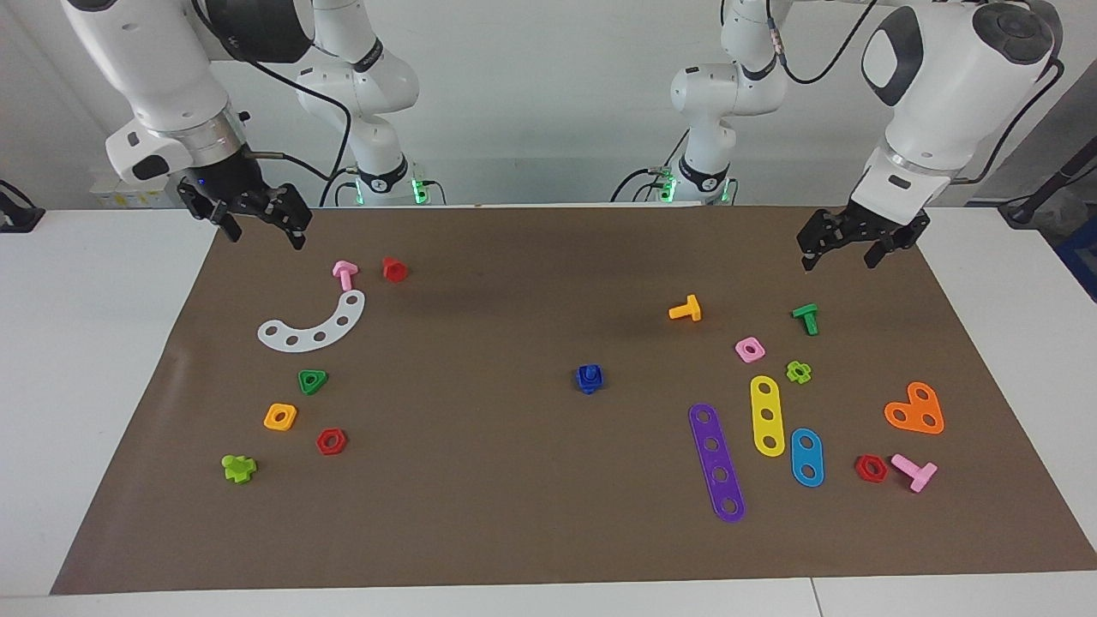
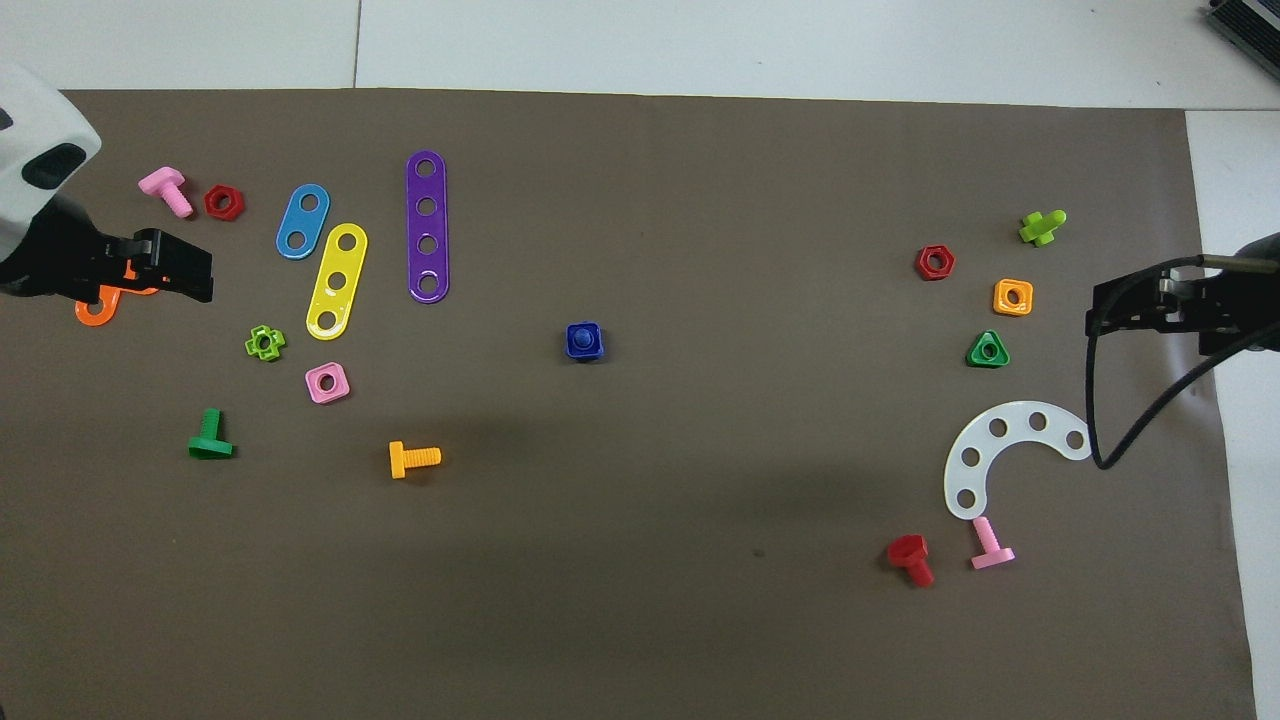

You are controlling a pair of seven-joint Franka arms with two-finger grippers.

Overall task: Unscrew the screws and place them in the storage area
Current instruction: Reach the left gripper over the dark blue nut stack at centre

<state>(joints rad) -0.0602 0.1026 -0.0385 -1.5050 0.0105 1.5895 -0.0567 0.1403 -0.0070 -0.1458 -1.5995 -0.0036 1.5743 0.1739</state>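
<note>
The dark-blue bolt sits screwed into its blue squarish nut [image 1: 590, 378] in the middle of the brown mat [image 1: 480, 514], standing alone; it also shows in the overhead view [image 2: 584, 341]. My left gripper [image 1: 840, 255] hangs open and empty in the air over the mat's left-arm end; the overhead view shows it [image 2: 203, 275] partly covering the orange heart-shaped plate [image 2: 95, 312]. My right gripper [image 1: 266, 236] hangs open and empty over the mat's right-arm end, also in the overhead view [image 2: 1100, 305]. Both are well apart from the blue bolt.
Toward the left arm's end lie purple [image 1: 716, 462], yellow [image 1: 767, 416] and blue [image 1: 806, 457] strips, an orange bolt [image 1: 686, 309], and several nuts and bolts. Toward the right arm's end lie a white curved strip [image 1: 314, 326], a green triangular nut [image 1: 312, 380], and several others.
</note>
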